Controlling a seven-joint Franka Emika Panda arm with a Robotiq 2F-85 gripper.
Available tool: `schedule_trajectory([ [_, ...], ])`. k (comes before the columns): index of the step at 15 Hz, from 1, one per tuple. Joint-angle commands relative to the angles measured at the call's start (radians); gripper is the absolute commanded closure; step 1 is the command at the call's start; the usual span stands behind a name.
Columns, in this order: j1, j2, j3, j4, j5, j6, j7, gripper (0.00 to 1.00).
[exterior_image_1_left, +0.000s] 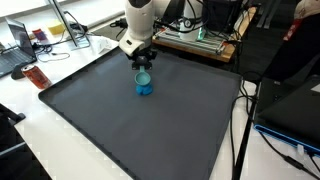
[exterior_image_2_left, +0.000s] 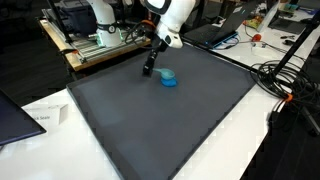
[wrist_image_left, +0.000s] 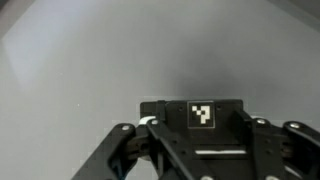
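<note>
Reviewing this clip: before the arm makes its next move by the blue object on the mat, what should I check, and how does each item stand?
1. Jaws of the gripper partly open: ok.
2. Teal scoop's handle held in the jaws: ok.
3. Blue object resting on the grey mat: ok.
4. Gripper apart from the blue object, beside it in an exterior view: ok.
5. Blue object visible in the wrist view: not ok, only mat shows.
6. Blue object upright: cannot tell.
</note>
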Motion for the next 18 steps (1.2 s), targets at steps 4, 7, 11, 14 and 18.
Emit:
schedule_trajectory([
  [4, 0.014, 0.072, 0.014, 0.091, -0.057, -0.128, 0.022, 0.65],
  [7, 0.017, 0.102, 0.020, 0.125, -0.056, -0.165, 0.021, 0.65],
  [11, 0.022, 0.138, 0.029, 0.173, -0.052, -0.206, 0.020, 0.65],
  [14, 0.027, 0.162, 0.034, 0.209, -0.052, -0.238, 0.024, 0.65],
  [18, 0.034, 0.193, 0.040, 0.255, -0.049, -0.283, 0.027, 0.65],
])
